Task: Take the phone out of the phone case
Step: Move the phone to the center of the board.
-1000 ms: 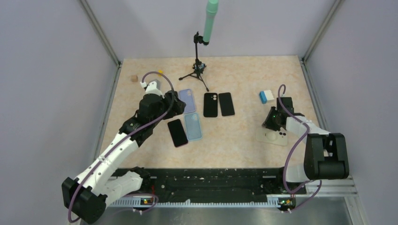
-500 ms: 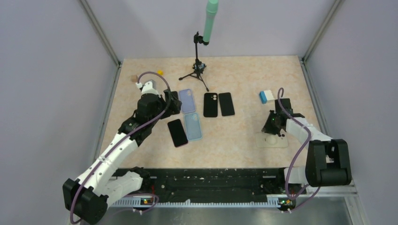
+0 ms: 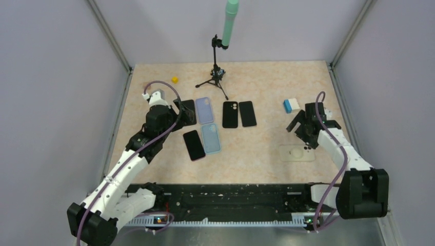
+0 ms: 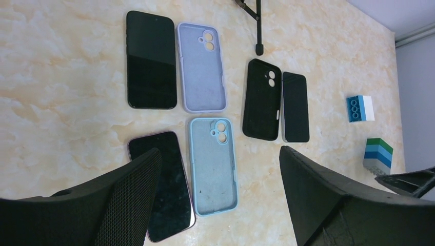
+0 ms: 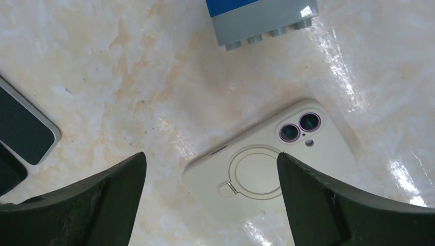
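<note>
A cream phone case (image 3: 297,152) with the phone inside lies flat, camera side up, at the right of the table. In the right wrist view the phone case (image 5: 267,164) shows its ring stand and two purple-rimmed lenses. My right gripper (image 3: 302,136) hovers just behind it, open and holding nothing; in its own view the right gripper (image 5: 210,156) has one fingertip over the case's edge. My left gripper (image 3: 180,114) is open at the left, above the left end of a row of phones and cases, and the left gripper (image 4: 219,150) is empty.
Under and to the right of the left gripper lie a black phone (image 4: 151,59), a lilac case (image 4: 201,66), a light blue case (image 4: 214,164), a dark phone (image 4: 164,189), a black case (image 4: 261,100) and another dark phone (image 4: 296,106). A blue-white block (image 3: 291,105) and a tripod (image 3: 218,77) stand behind.
My right gripper has opened, let go of the cream case and drawn back to the right; the case now lies flat. My left arm has shifted slightly left.
</note>
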